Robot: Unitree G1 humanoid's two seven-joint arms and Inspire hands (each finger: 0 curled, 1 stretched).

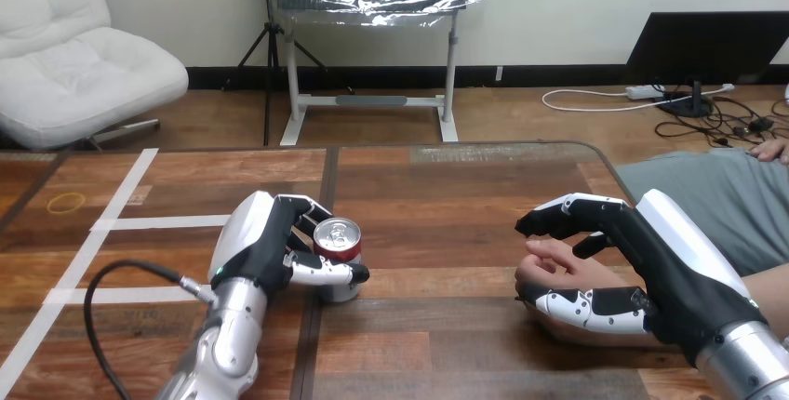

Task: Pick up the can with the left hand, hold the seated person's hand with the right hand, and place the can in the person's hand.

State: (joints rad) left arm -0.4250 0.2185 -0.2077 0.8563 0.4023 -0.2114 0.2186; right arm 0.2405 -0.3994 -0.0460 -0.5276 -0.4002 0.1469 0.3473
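Can (336,240) stands upright on the desk (447,223), left of centre in the head view, and by the look of it is not yet lifted. The left hand (265,246) is curled round its side with the thumb across the front, a grip suited to carrying it level. Well apart to the right, the right hand (651,274) closes fingers at the far side and thumb across the near side of the person's hand (544,265), probably to steady it for receiving. The can's top faces up. I cannot tell whether it is opened, and its contents are hidden.
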